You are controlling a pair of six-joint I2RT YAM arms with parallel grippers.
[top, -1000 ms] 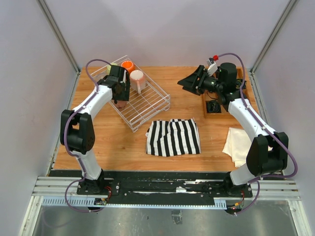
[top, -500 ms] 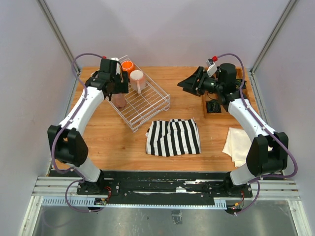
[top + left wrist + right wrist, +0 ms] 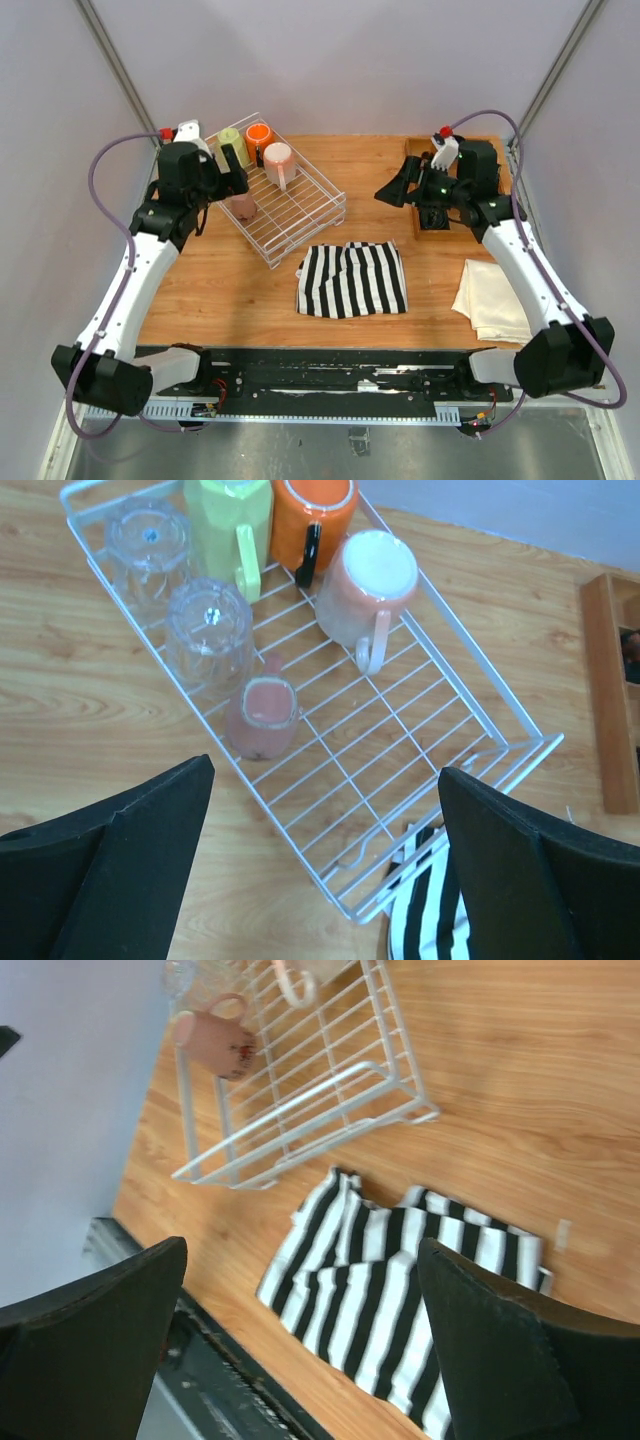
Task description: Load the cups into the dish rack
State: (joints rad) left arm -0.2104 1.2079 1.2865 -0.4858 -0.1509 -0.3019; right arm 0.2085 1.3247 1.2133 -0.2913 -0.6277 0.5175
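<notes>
The white wire dish rack (image 3: 308, 238) sits at the back left of the table. Along its far end stand the yellow-green mug (image 3: 230, 525), the orange mug (image 3: 312, 515) and the pale pink mug (image 3: 365, 585). Two clear glass tumblers (image 3: 148, 540) (image 3: 208, 630) stand upside down by its left rim. The smaller dusty-pink mug (image 3: 262, 715) stands free beside them. My left gripper (image 3: 325, 780) hangs open above the rack's near left side (image 3: 252, 780), holding nothing. My right gripper (image 3: 300, 1250) is open and empty over the table right of the rack (image 3: 300, 1148).
A black-and-white striped cloth (image 3: 352, 278) lies in front of the rack. A cream cloth (image 3: 490, 290) lies at the right edge. A wooden compartment tray (image 3: 418, 215) sits at the back right, under the right arm.
The left gripper has opened, risen and pulled back left off the rack, leaving the dusty-pink mug standing there. The right gripper has opened wider and drawn back to the right.
</notes>
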